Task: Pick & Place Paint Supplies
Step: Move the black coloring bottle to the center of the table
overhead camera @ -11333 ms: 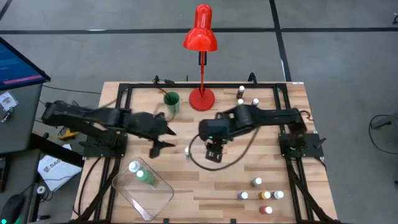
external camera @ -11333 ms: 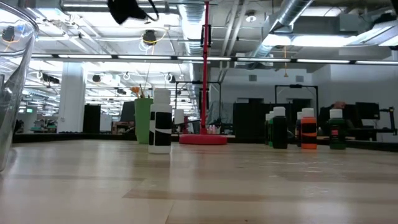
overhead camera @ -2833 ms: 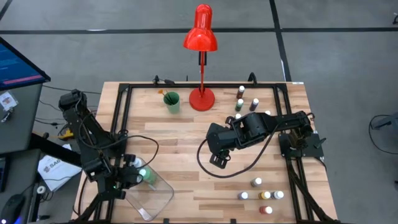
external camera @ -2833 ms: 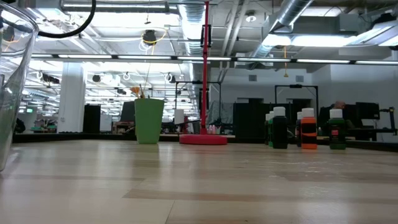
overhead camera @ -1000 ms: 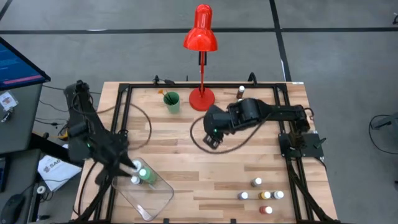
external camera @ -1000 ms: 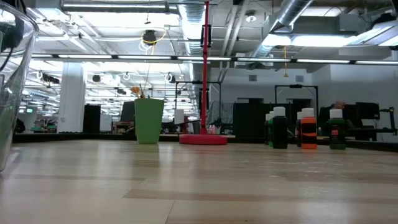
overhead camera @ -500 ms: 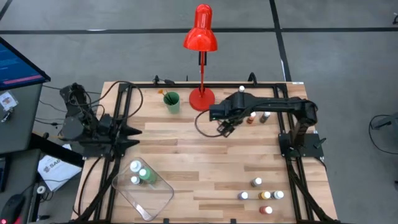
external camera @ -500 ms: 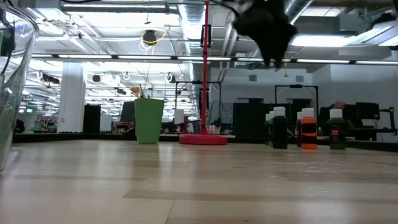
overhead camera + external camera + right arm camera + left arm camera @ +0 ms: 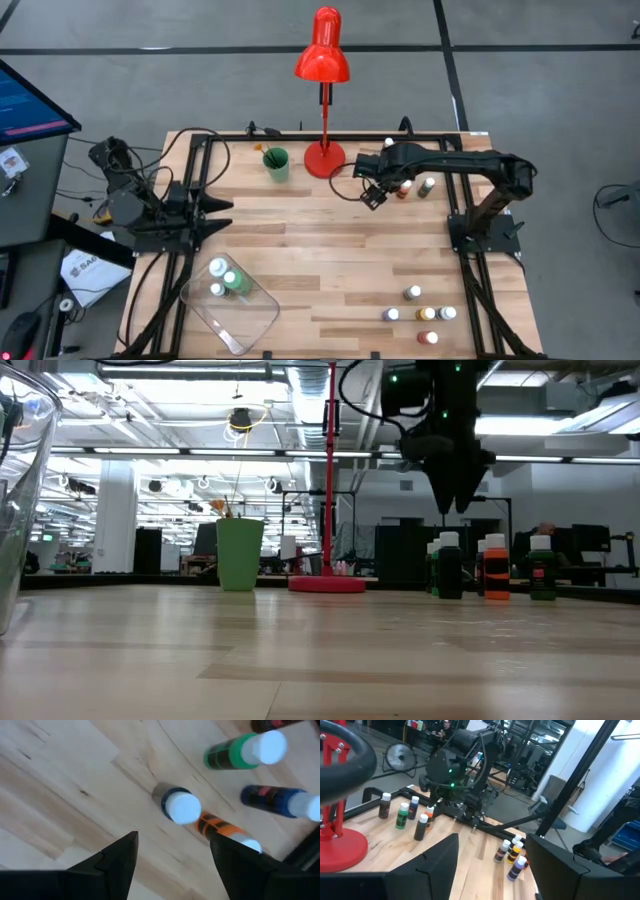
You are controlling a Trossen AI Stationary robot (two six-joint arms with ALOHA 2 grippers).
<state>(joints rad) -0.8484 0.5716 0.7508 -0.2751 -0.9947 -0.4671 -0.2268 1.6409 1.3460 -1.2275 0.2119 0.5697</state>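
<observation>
My right gripper [image 9: 371, 196] [image 9: 458, 503] [image 9: 172, 865] hangs open, pointing down, just above a far-right group of small white-capped paint bottles [image 9: 405, 187]: a dark one [image 9: 177, 805], an orange one [image 9: 225, 832], a green one [image 9: 245, 751] and a blue one [image 9: 280, 802], all standing on the table. My left gripper [image 9: 222, 214] [image 9: 492, 870] is open and level at the table's left edge, holding nothing. A clear tray [image 9: 250, 320] at the near left holds a green bottle [image 9: 235, 282] and two small bottles [image 9: 217, 267].
A green cup [image 9: 276, 163] with brushes and a red lamp [image 9: 324, 155] stand at the far middle. Several more small bottles [image 9: 427, 313] stand at the near right. Black frame rails [image 9: 190, 190] run along the table's sides. Bare wood lies in the middle.
My left gripper has risen from the tray and drawn back toward the table's left edge, tipping from a downward slant to level. My right gripper has swung from the table's middle toward the far-right bottles and come down over them, tipping further downward.
</observation>
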